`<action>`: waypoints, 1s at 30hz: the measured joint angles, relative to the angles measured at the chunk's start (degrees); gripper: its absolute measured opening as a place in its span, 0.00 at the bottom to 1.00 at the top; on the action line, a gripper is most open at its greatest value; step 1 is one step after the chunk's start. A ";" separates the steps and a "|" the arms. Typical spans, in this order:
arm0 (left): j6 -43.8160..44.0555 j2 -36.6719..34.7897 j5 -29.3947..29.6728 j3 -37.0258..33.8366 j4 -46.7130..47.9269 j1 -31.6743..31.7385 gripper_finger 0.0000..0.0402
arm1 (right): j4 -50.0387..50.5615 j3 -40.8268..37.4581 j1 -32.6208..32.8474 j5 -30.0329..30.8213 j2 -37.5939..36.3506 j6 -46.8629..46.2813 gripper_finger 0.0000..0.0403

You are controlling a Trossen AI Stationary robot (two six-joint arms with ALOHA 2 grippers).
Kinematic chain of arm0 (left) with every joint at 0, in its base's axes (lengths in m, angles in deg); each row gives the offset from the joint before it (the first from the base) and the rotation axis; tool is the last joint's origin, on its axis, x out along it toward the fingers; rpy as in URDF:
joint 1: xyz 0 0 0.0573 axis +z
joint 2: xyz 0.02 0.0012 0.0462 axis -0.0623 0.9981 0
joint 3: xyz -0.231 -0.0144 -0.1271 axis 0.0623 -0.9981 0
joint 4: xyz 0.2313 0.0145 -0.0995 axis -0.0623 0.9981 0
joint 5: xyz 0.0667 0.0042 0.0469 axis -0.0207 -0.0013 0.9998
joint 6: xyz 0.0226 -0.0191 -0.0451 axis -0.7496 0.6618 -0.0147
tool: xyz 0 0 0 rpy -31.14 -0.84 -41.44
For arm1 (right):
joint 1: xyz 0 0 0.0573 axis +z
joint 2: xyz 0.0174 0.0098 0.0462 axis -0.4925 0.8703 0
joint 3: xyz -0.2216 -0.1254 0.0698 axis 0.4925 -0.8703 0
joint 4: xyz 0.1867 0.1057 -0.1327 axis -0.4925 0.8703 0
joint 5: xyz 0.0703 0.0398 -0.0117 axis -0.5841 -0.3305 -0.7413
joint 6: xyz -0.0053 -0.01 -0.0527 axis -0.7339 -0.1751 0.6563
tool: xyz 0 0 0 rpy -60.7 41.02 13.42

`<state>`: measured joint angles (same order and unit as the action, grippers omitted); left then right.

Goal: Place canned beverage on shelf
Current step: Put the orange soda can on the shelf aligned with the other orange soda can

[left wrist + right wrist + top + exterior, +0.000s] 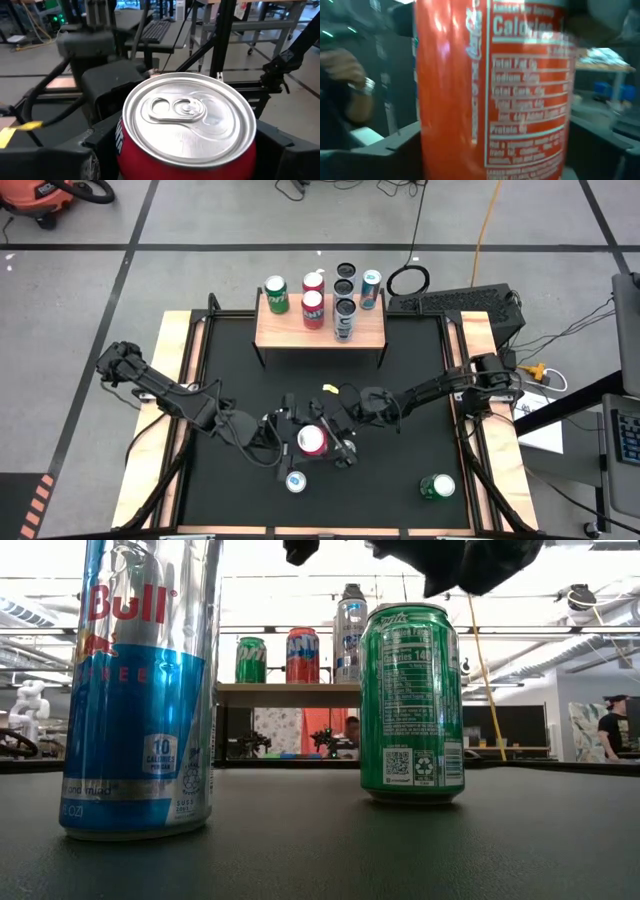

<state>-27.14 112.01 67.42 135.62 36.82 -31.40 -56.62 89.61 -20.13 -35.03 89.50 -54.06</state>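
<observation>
While both grippers flank the red can (312,440) at table centre, its holder cannot be told; the left gripper (290,432) should clamp firmly before the right gripper (335,438) retreats, shelf (320,330) at twelve o'clock.

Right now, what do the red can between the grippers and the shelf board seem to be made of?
The red can: likely aluminium, with a bright silvery lid with pull tab and glossy red printed wall. The shelf board: apparently light wood, matte pale tan surface; grain not discernible.
</observation>
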 joint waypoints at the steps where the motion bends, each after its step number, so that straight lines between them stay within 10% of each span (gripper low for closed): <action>1: 0.25 0.02 0.38 -0.02 0.31 -0.04 0.74 | 2.25 0.00 0.22 1.60 -0.64 0.93 0.92; 17: 0.66 0.13 12.43 -0.09 -0.44 0.12 0.74 | 34.14 0.07 6.87 35.80 -14.72 8.06 0.98; 30: 1.27 0.09 14.74 0.04 -1.33 -0.01 0.74 | 21.47 -0.33 8.83 42.96 -8.48 7.72 0.98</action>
<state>-25.87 112.10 82.16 135.66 35.49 -31.41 -35.15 89.29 -11.31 7.93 81.02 -46.34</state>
